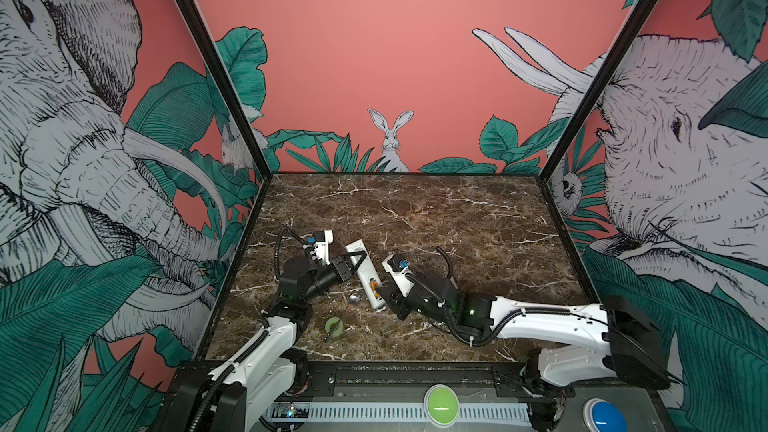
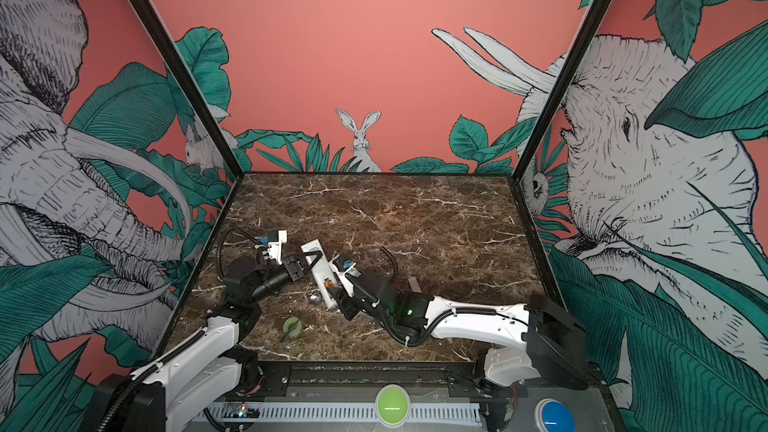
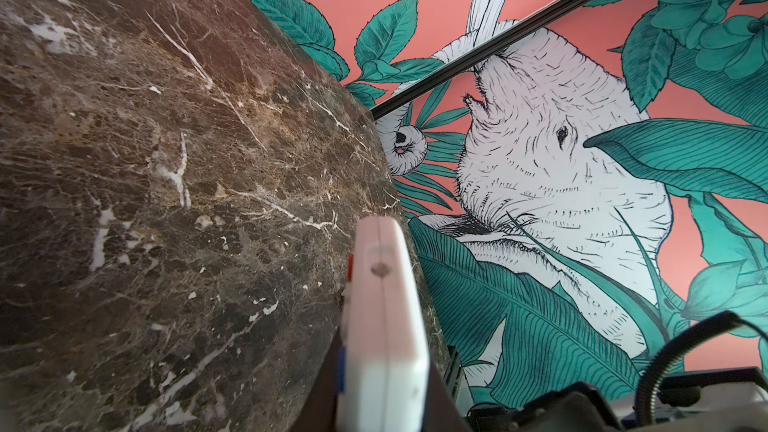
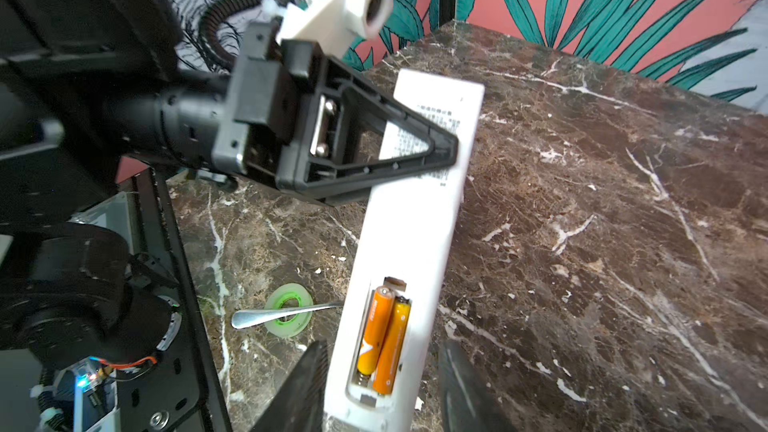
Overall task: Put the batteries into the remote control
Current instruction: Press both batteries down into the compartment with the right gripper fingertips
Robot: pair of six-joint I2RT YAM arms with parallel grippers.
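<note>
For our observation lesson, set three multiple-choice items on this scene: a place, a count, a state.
1. Where does the spoon lie? A. across the green tape roll B. inside a bowl C. on a plate
2. How many orange batteries sit in the compartment of the remote control? A. none B. one C. two
3. The left gripper is: A. wide open B. shut on the remote control C. shut on a battery
Key: 1A, its handle crosses the roll; 2C, two lie side by side; 3B, it clamps the remote.
</note>
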